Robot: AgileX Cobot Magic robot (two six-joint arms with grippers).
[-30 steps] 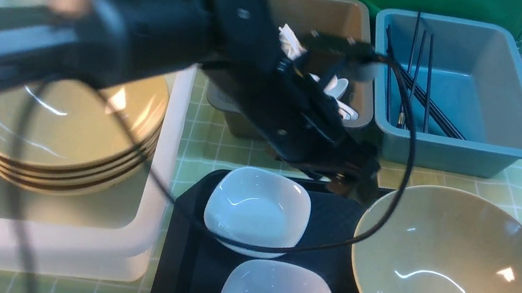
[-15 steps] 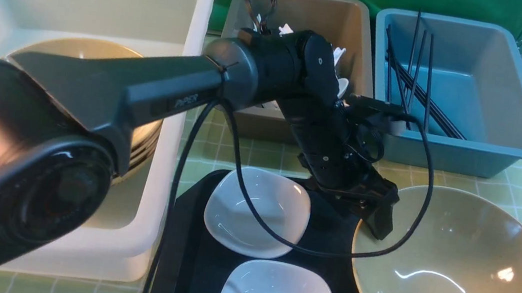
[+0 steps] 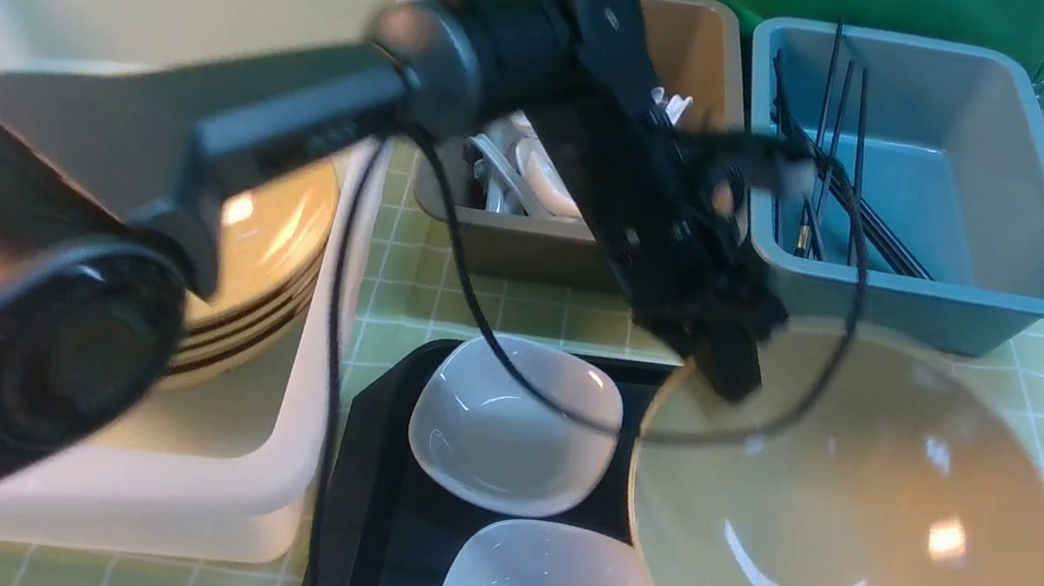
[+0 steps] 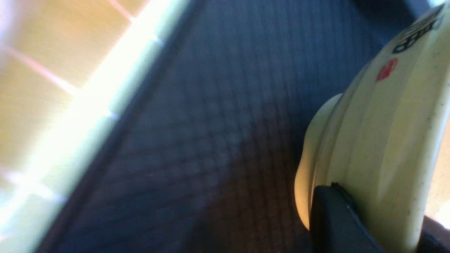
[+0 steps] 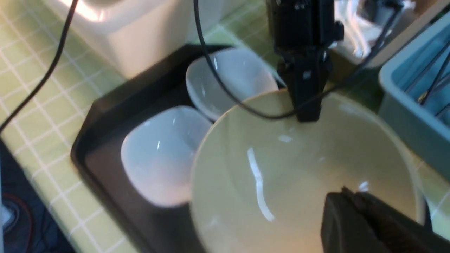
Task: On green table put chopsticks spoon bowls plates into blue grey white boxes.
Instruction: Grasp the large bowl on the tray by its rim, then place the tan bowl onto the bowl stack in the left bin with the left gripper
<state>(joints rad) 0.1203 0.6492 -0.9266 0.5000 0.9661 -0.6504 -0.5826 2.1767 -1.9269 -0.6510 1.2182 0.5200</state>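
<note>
Bowl, front view: the big tan bowl [image 3: 855, 519] hangs tipped from the left gripper [image 3: 724, 365], which is clamped on its far rim (that part is blurry). Two small white bowls [image 3: 515, 423] sit on the black tray [image 3: 367, 474], just left of the gripper.
Bowl, left wrist view: a black finger [image 4: 334, 221] presses on the bowl's underside, with the tray below.
Bowl, right wrist view: the right gripper [image 5: 351, 211] is squeezed together, well above the bowl.
</note>
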